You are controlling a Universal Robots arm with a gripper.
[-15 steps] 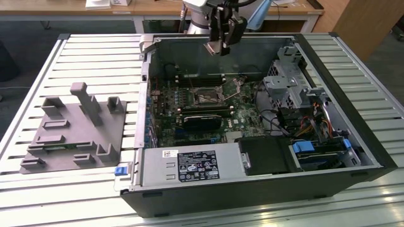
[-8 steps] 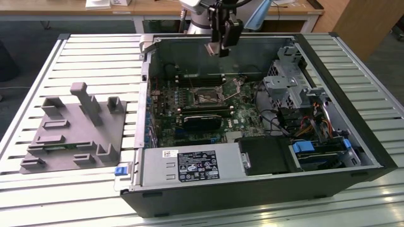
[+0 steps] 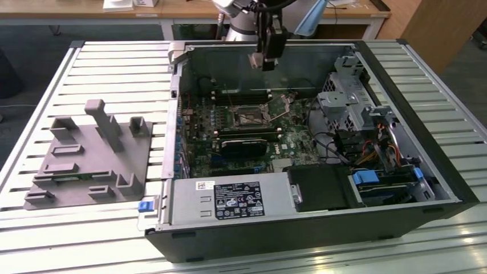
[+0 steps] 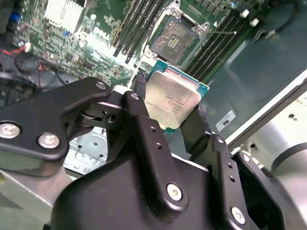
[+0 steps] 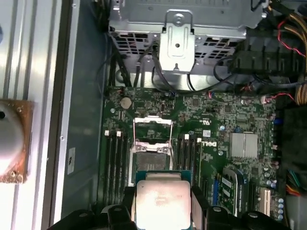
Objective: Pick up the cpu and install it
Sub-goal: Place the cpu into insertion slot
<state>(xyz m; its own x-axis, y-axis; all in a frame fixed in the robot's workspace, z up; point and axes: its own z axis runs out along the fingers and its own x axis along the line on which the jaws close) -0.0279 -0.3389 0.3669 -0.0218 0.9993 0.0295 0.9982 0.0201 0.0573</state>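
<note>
While gripper (image 4: 169, 103) is clamping cpu (image 5: 162, 201) by its edges, fingers (image 4: 195, 125) partway shut, empty socket (image 5: 151, 155) is lying well below it.

The case (image 3: 426, 171) lies on the bench (image 3: 114, 63), with the tray (image 3: 84, 165) beside it at the exterior view's left. Inside, the board (image 3: 228, 134) lines the case floor, the socket (image 3: 250, 119) near its middle (slots (image 5: 115, 163) flank it on both sides). The gripper (image 3: 268, 60) hangs above the socket, the cpu (image 4: 172, 103) clamped between its jaws, clear of the socket. The cage (image 3: 350, 103) stands at the exterior view's right.
</note>
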